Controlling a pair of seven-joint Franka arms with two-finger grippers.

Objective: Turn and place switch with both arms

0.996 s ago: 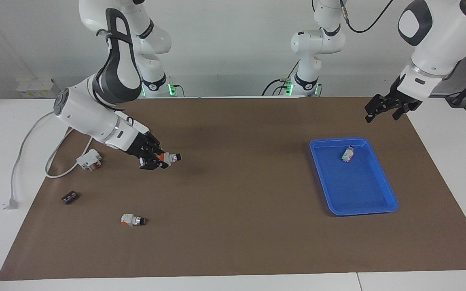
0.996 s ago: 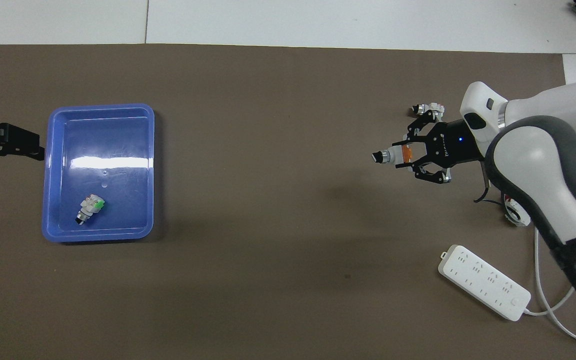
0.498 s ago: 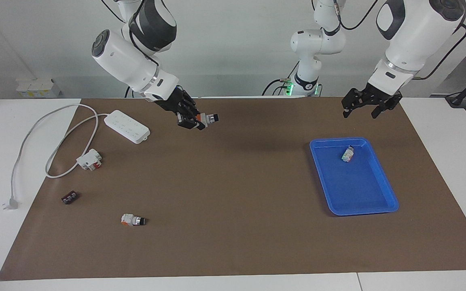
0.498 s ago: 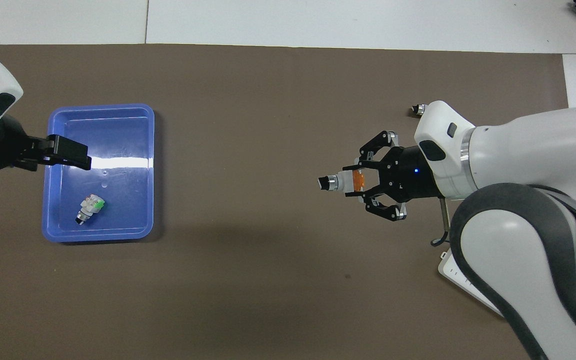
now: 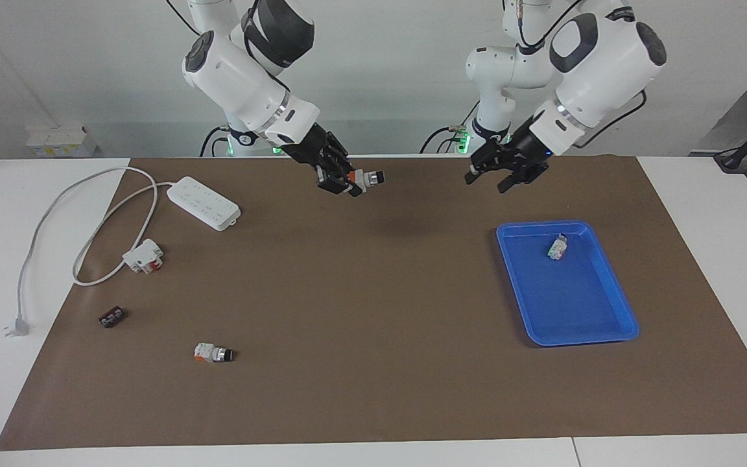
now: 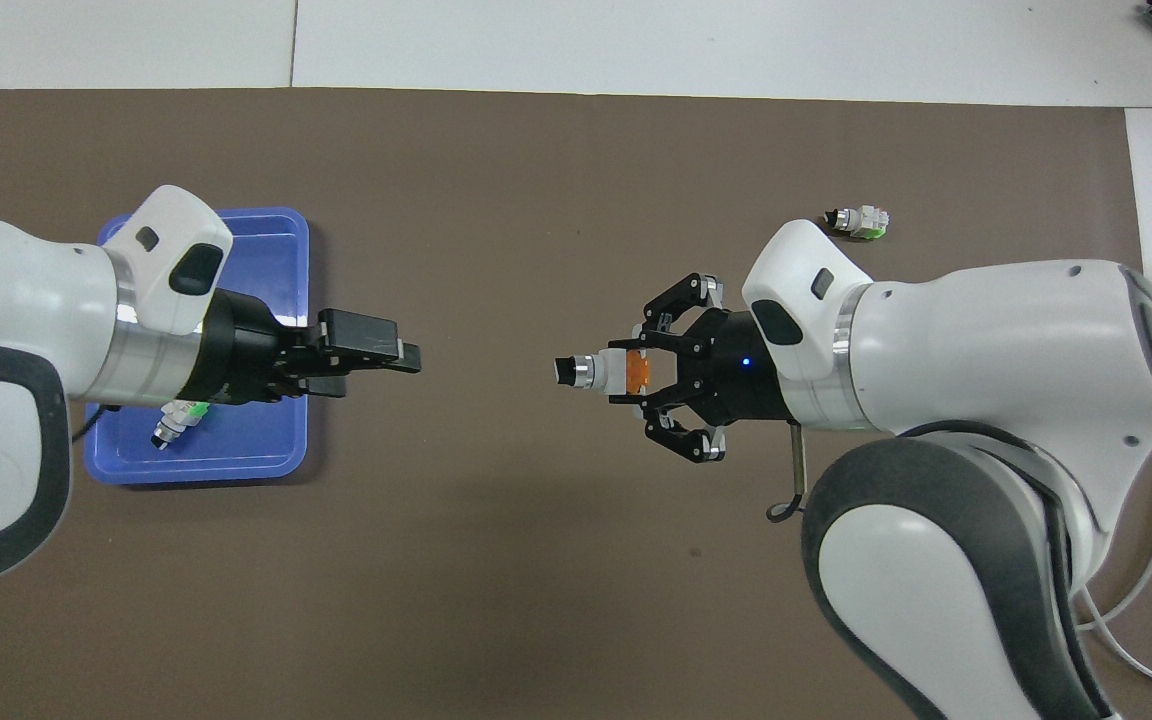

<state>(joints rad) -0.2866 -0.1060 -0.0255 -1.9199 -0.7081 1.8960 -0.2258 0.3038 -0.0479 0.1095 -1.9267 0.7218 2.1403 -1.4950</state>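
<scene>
Switch (image 5: 366,178) sits clamped in the right gripper (image 5: 341,181), jaws closed on its orange block, held in the air over the brown mat (image 5: 373,298) on the table, black knob tip pointing at the left gripper (image 5: 500,175). Left gripper hangs level with it, well apart, beside the blue tray (image 5: 613,285); its jaws hold nothing, and they stand wide open. Tray holds a small white piece with green marks (image 5: 557,247); a second switch (image 5: 213,353) lies on the mat toward the right arm's end.
</scene>
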